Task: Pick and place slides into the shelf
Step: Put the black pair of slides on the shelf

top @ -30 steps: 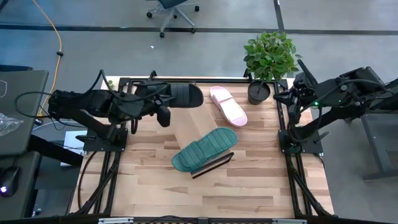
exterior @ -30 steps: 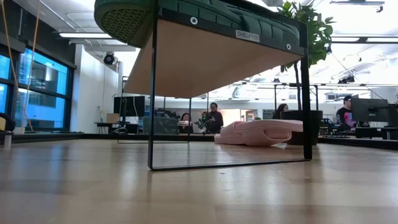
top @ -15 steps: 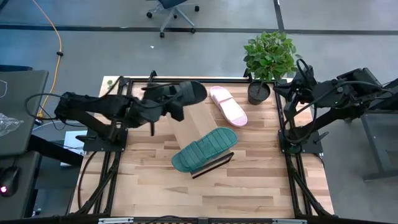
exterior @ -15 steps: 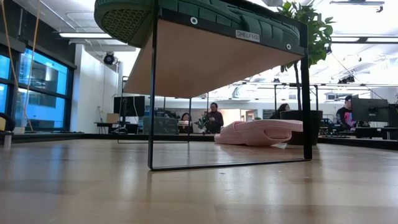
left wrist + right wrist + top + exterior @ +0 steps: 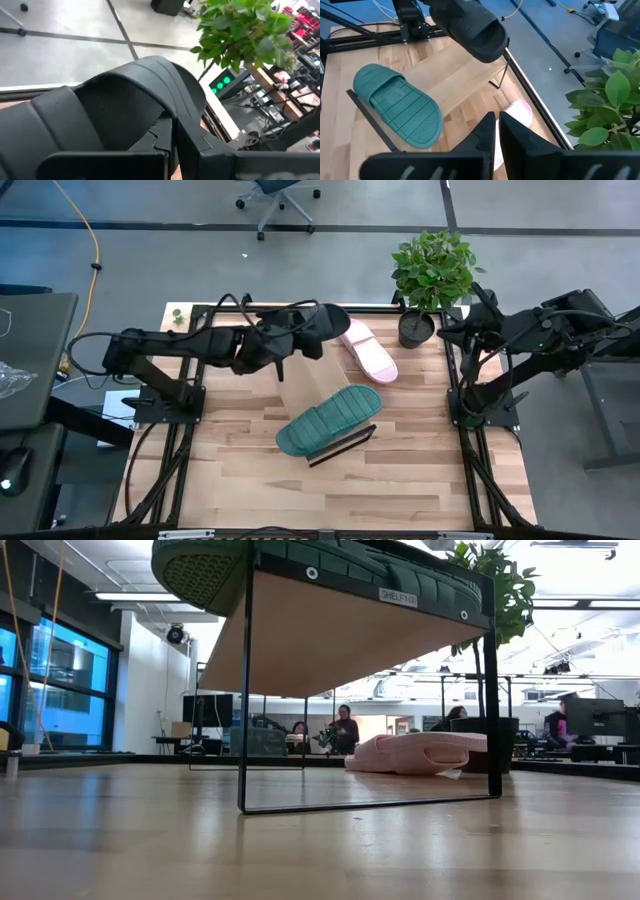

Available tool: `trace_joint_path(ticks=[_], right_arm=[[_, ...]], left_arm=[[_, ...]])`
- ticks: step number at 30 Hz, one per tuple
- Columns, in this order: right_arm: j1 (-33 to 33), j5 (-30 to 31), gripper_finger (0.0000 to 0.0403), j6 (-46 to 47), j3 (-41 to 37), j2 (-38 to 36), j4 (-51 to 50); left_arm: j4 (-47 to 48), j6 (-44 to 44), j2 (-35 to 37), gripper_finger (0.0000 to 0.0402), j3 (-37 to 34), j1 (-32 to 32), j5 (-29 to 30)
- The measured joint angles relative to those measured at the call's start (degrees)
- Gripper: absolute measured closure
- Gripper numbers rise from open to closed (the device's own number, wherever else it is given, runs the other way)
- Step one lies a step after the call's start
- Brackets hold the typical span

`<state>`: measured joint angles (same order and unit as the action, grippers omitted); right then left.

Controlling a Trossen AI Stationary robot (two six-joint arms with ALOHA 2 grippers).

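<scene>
My left gripper (image 5: 283, 348) is shut on the black slide (image 5: 318, 330) and carries it above the far end of the shelf (image 5: 310, 380), a light-wood board on thin dark rails. The black slide also shows in the right wrist view (image 5: 470, 27) and fills the left wrist view (image 5: 135, 100). The dark green slide (image 5: 330, 420) lies on the shelf's near end, its tip past the board's edge. The pale pink slide (image 5: 367, 350) lies flat on the tabletop right of the shelf. My right gripper (image 5: 496, 132) waits shut at the table's far right corner. My left gripper holds the black slide by the side of its strap, coming level from the table's left. The slide is lifted clear and lies roughly level, with its strap end (image 5: 487, 45) pointing toward the table's right.
A potted plant (image 5: 432, 275) stands at the far right corner, next to the pink slide and my right arm. Black frame rails run along the table's left, right and far sides. Bare butcher-block tabletop (image 5: 250, 470) lies near the front. People sit far off in the room (image 5: 345, 730).
My left gripper has carried the black slide toward the table's right, from beyond the shelf's far left corner to over its far end, still lifted and shut on it. The green and pink slides and the shelf have stayed in place.
</scene>
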<state>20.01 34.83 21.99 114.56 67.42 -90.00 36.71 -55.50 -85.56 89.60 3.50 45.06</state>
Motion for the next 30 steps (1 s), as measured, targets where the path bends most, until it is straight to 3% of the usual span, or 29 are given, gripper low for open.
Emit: trace_joint_path(ticks=[17,30], right_arm=[[0.01,-1.0,0.0387,-0.01,0.0,0.0,-0.01],[0.02,-1.03,0.0387,-0.01,0.0,0.0,-0.01]], left_arm=[[2.68,-6.64,-1.99,0.0401,0.0,4.77,-3.86],[5.69,-14.39,-1.97,0.0401,-3.0,4.8,-4.88]])
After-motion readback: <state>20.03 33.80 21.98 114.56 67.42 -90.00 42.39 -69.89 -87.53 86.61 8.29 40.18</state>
